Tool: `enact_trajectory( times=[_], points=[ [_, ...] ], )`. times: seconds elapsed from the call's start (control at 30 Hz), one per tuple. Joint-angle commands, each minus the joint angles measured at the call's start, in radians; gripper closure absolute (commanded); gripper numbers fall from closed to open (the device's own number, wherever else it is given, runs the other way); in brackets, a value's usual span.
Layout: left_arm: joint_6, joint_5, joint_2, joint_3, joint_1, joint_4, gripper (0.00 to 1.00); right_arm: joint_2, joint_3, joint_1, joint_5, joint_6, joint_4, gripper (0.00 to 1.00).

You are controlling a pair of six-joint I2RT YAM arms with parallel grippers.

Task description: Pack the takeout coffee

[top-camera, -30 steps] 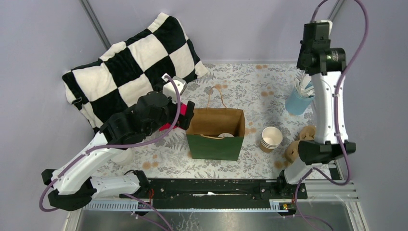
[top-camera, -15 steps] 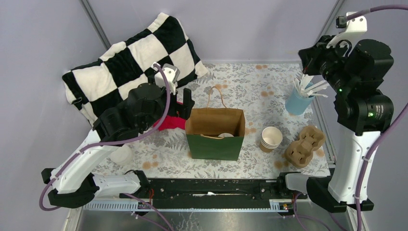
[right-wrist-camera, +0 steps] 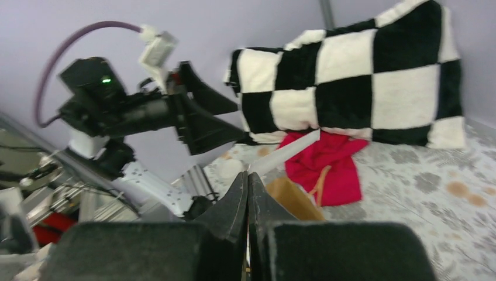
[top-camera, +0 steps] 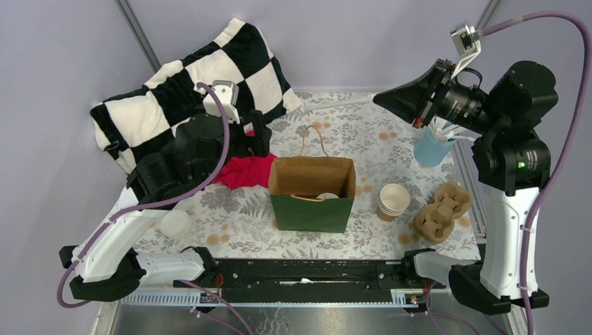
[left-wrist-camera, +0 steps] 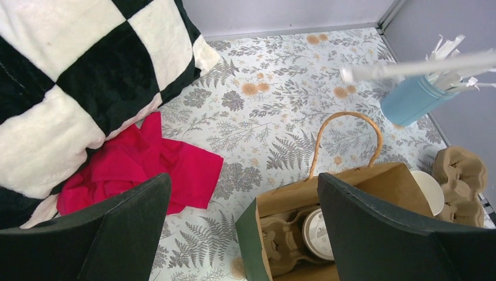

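The takeout coffee (left-wrist-camera: pixel 319 234) stands inside the open green and brown paper bag (top-camera: pixel 312 202), and only its white lid (top-camera: pixel 327 197) shows, set in a cardboard carrier in the bag. My left gripper (top-camera: pixel 260 139) hangs open just left of and behind the bag, over the red cloth, with nothing between its fingers (left-wrist-camera: pixel 243 187). My right gripper (top-camera: pixel 378 100) is raised high at the back right, pointing left. It is shut on a white wrapped straw (top-camera: pixel 342 104) that sticks out leftward from its tips (right-wrist-camera: pixel 247 175).
A blue cup of straws (top-camera: pixel 433 146) stands at the back right. A stack of lidless cups (top-camera: pixel 393 201) and a loose cardboard carrier (top-camera: pixel 440 209) sit right of the bag. A red cloth (top-camera: pixel 244 171) and a checkered pillow (top-camera: pixel 195 91) lie at the left.
My right arm has swung round, so its gripper now points left over the table with the straw. My left gripper has drawn back and left, away from the bag.
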Motion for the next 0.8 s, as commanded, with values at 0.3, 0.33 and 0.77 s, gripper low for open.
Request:
enact_trajectory(
  times=[0.3, 0.33, 0.77],
  points=[
    [-0.046, -0.127, -0.014, 0.068, 0.005, 0.004, 0.01, -0.032, -0.123, 0.152, -0.198, 0.121, 0.094, 1.00],
    [-0.043, -0.129, -0.013, 0.072, 0.005, 0.005, 0.01, -0.026, -0.129, 0.169, -0.199, 0.110, 0.079, 1.00],
    [-0.076, -0.124, -0.009, 0.045, 0.005, 0.009, 0.01, 0.039, -0.225, 0.313, -0.082, -0.079, -0.135, 1.00]
  ],
)
